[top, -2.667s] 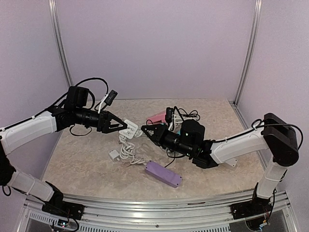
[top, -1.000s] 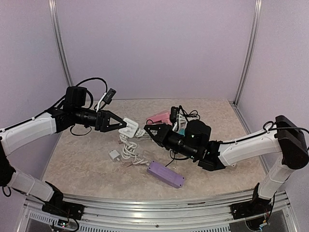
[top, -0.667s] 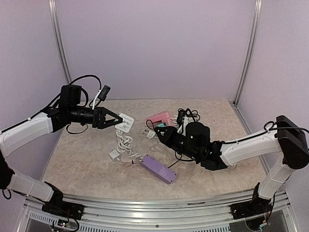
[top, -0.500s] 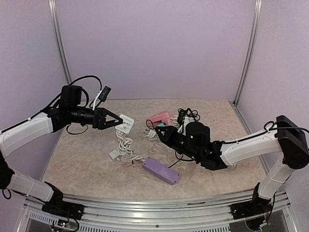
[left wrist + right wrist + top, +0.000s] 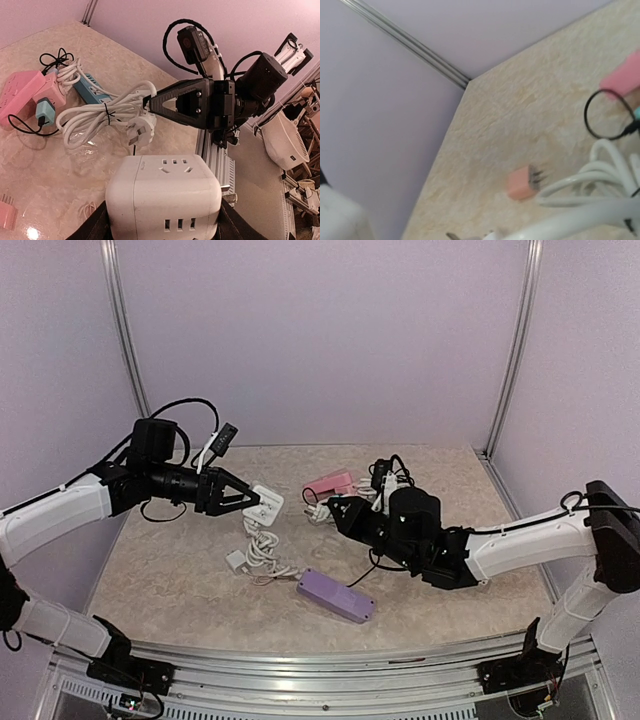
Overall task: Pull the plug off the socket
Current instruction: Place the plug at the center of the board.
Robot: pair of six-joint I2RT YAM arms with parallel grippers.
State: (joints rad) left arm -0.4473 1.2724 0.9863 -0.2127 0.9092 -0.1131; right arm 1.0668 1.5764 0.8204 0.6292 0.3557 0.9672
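The white cube socket (image 5: 264, 502) is clamped between the fingers of my left gripper (image 5: 255, 504), lifted above the table at centre left. It fills the bottom of the left wrist view as the socket (image 5: 162, 197), with an empty outlet face pointing at the other arm. The white plug (image 5: 318, 511) hangs free of it, a short gap to the right, with its prongs bare. My right gripper (image 5: 327, 510) is shut on the plug (image 5: 141, 131). A white cable (image 5: 100, 116) trails back from the plug. The right wrist view shows the prong tips (image 5: 452, 236) and the cable (image 5: 580, 220).
A purple power strip (image 5: 335, 597) lies near the front. A coiled white cord (image 5: 262, 545) and a small white adapter (image 5: 237, 561) sit under the socket. A pink power strip (image 5: 328, 483), a teal strip (image 5: 92, 90) and black cables (image 5: 395, 475) lie behind. A pink adapter (image 5: 522, 182) lies loose.
A second ago the plug sat in the socket. The two grippers have drawn apart and the plug has come out. The purple strip and the cord have shifted slightly.
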